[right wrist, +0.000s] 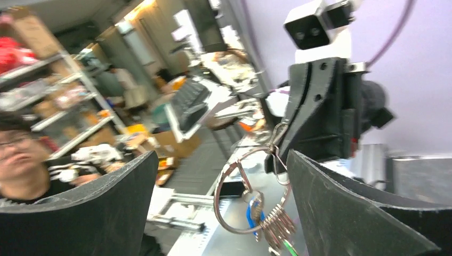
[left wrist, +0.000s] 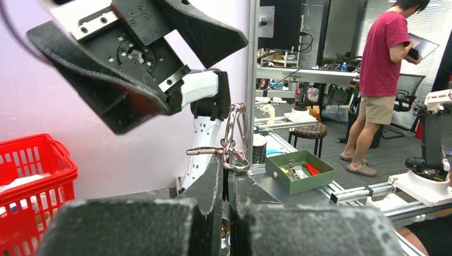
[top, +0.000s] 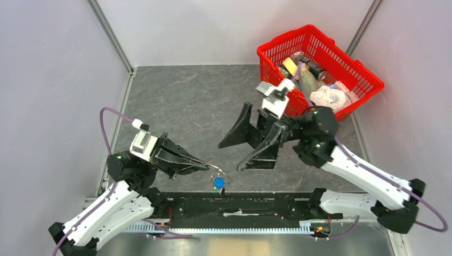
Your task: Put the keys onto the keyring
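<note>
While left hand (top: 207, 166) pinches keyring (left wrist: 232, 140), keys (top: 218, 183) seemingly dangle.

The keyring (top: 216, 169) hangs at the left pincer (top: 205, 166), keys (top: 219, 184) beneath, right pincer (top: 229, 158) beside, basket (top: 349, 57) behind.

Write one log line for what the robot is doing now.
left end effector: shut on keyring | right end effector: open, empty | keys: hanging on keyring

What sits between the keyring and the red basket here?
The open right pincer, as the top view shows; the keyring is held by the shut left pincer.
</note>
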Motion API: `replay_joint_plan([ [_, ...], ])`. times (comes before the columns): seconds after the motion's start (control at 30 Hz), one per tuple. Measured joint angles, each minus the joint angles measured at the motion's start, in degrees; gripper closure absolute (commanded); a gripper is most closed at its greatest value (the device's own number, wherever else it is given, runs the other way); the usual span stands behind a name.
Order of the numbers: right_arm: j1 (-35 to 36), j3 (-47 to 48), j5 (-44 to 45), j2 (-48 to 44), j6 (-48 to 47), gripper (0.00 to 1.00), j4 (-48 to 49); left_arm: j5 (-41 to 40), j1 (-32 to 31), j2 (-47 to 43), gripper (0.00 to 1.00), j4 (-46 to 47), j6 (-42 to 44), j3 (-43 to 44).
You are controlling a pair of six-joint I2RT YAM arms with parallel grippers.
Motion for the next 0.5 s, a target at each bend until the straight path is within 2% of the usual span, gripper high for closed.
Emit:
replay_joint_plan([
  [0.17,0.02,1.60,11.56,-9.09,-15.93,0.03,-21.18,0.13,0.00,-1.01,0.98,-0.87,-0.02,0.00],
  [0.33,-0.04,0.68,24.90,-14.21,-22.73,0.03,-35.28,-0.02,0.00,-2.69,0.98,-4.98,0.50,0.33],
  [0.5,-0.04,1.44,29.75,-13.99,-29.66,0.04,-45.97,-1.14,0.00,-4.17,0.98,-12.44,2.93,1.40],
])
